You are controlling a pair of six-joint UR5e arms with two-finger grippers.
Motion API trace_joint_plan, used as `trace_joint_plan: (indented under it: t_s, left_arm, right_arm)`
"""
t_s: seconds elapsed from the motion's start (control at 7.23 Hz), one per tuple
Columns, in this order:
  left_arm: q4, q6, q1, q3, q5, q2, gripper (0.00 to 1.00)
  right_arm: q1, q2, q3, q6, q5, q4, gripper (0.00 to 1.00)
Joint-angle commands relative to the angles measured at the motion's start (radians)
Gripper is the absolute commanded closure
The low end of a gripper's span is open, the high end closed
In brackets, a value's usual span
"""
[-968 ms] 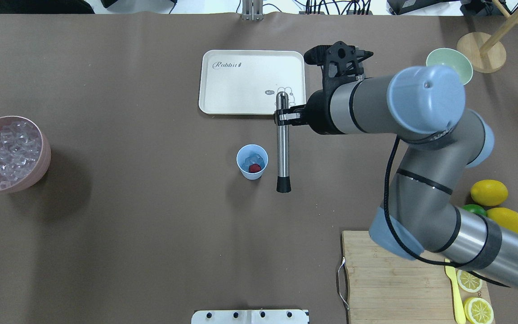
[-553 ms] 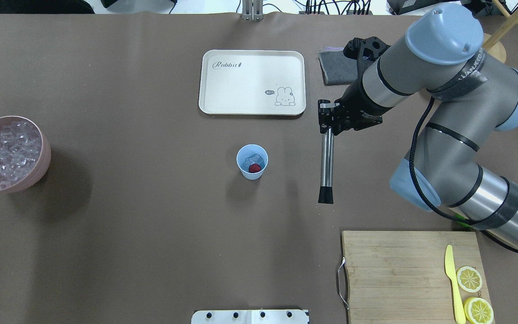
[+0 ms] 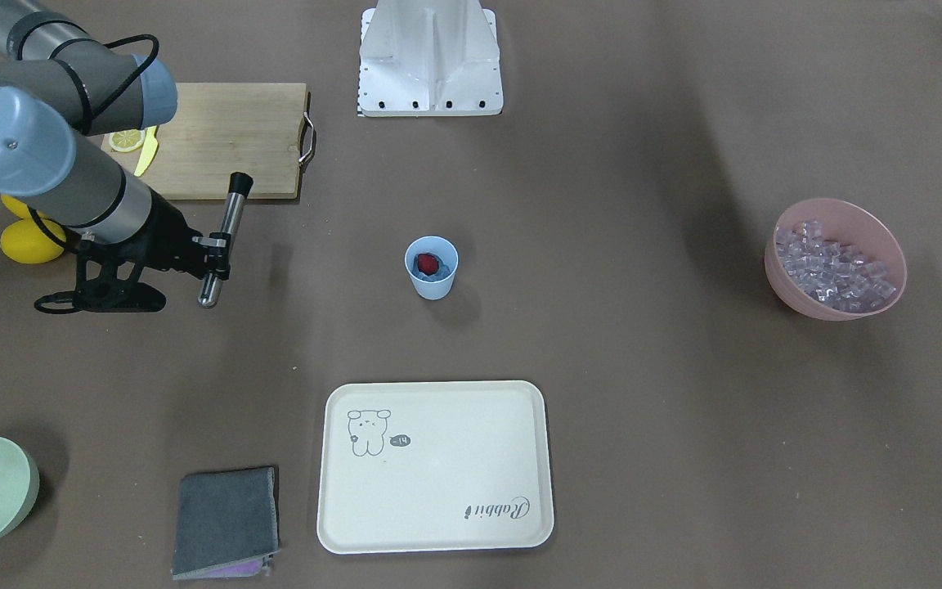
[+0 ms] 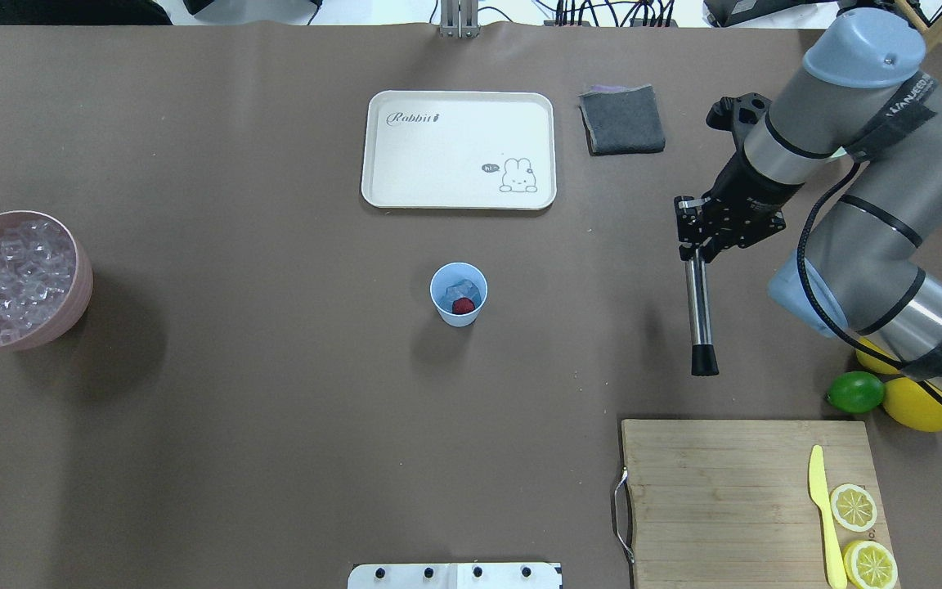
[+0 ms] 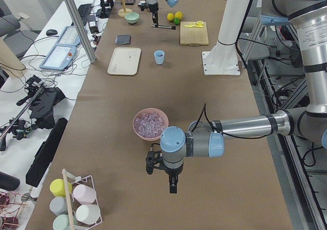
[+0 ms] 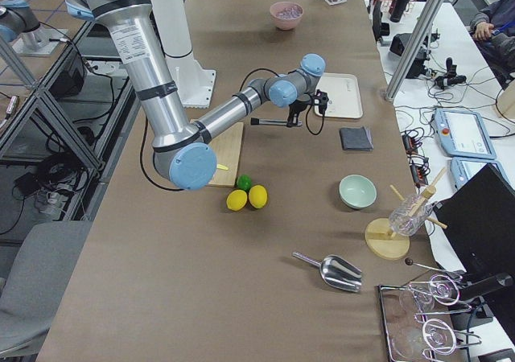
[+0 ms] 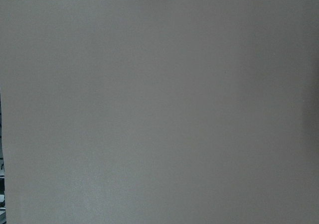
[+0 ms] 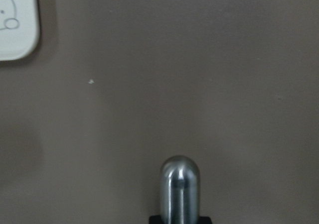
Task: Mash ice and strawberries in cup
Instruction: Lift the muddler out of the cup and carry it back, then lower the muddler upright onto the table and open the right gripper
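Note:
The light-blue cup point(image 4: 459, 294) stands at the table's middle with a red strawberry point(image 4: 463, 306) and clear ice point(image 4: 462, 289) inside; it also shows in the front view point(image 3: 432, 278). My right gripper point(image 4: 693, 248) is shut on the top of a steel muddler point(image 4: 699, 315) with a black tip, held level above the table well to the right of the cup. The muddler's round steel end fills the bottom of the right wrist view point(image 8: 180, 189). My left gripper point(image 5: 172, 181) shows only in the exterior left view, near the pink bowl; I cannot tell its state.
A pink bowl point(image 4: 78, 286) of ice cubes sits at the far left. A cream tray point(image 4: 459, 149) and a grey cloth point(image 4: 622, 120) lie beyond the cup. A cutting board point(image 4: 716, 491) with lemon slices and a yellow knife, a lime point(image 4: 855, 393) and lemons are at right.
My right arm has swung to the right with the muddler, from right beside the cup to far right of it. The cup and its contents have not moved.

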Motion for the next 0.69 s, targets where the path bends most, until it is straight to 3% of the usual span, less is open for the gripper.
trace_joint_plan:
  t_s: [0.0,0.55]
  left_arm:
    - [-0.014,0.0,0.0,0.001,0.003,0.0,0.01]
    - [-0.016,0.002,0.0,0.0,0.003,0.0,0.01]
  right_arm:
    - [0.004,-0.037,-0.064,-0.074,0.003,0.001,1.0]
    - [-0.015,-0.024,-0.15,-0.094,-0.009,0.004,1.0]
